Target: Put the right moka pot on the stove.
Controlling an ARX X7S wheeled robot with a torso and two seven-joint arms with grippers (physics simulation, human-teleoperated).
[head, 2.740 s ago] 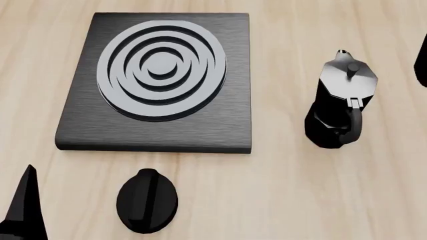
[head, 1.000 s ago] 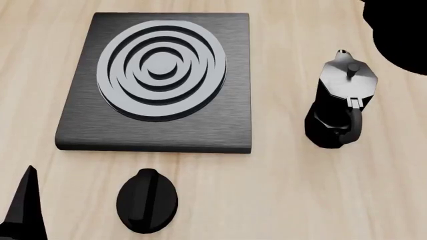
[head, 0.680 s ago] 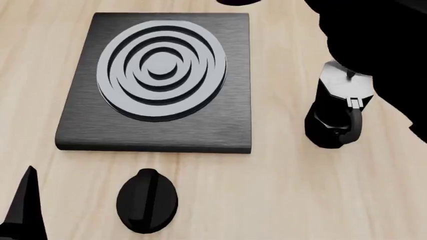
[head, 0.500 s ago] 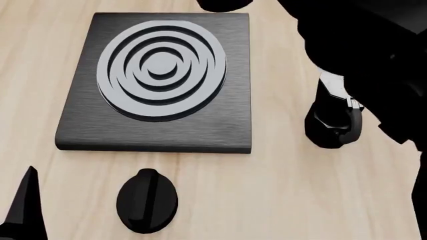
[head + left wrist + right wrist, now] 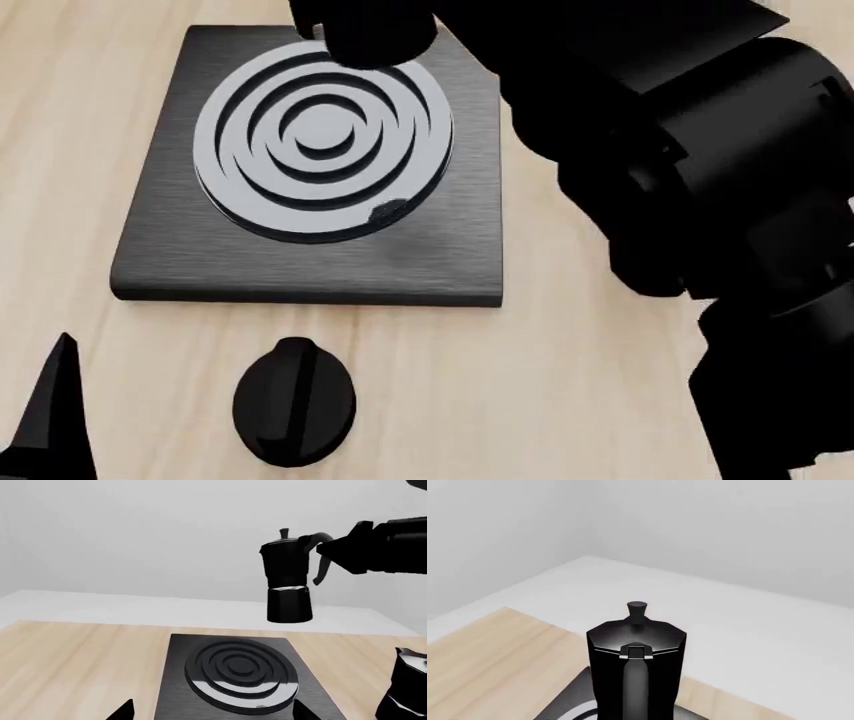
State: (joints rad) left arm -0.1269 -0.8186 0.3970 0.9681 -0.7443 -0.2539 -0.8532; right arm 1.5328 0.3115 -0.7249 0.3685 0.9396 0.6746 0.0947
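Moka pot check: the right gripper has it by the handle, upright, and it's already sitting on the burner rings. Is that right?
Not quite. The right gripper does hold the moka pot by the handle, upright, but the pot is not on the burner rings; it hangs in the air above the stove. The left wrist view shows clear space between the pot's base and the rings.

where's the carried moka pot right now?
In the left wrist view the moka pot hangs upright in the air above the stove, the right pincer at its handle.
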